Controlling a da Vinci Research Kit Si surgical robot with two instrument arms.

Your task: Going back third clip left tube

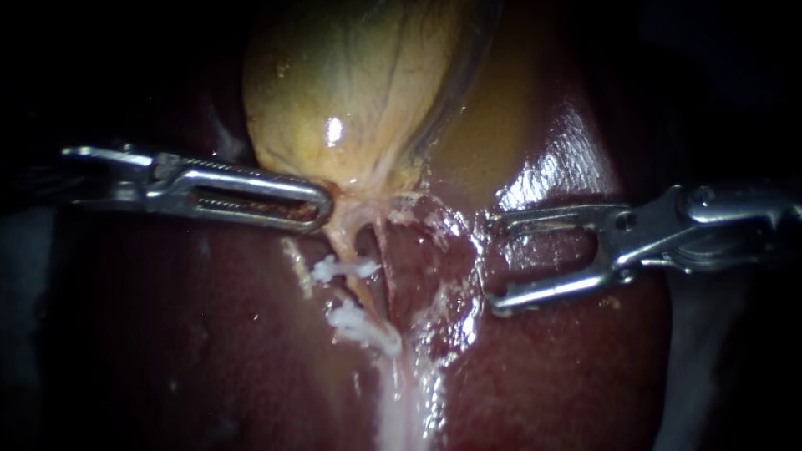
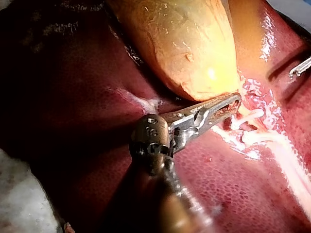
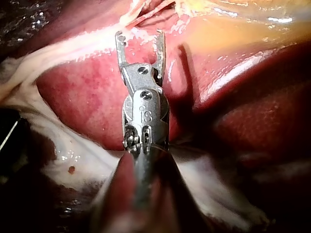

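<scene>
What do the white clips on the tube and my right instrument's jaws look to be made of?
The white clips are probably plastic: opaque, matte white, with no metallic glint. The jaws of the right instrument look like metal, likely steel: silvery and polished, with bright highlights, and toothed tips show in the right wrist view.

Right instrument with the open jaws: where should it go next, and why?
Probably pull the right instrument straight back along its shaft, away from the left tube. Its jaws stand open and empty, clear of the tube, and white clips already sit on it, so nothing there seems left to hold.
</scene>
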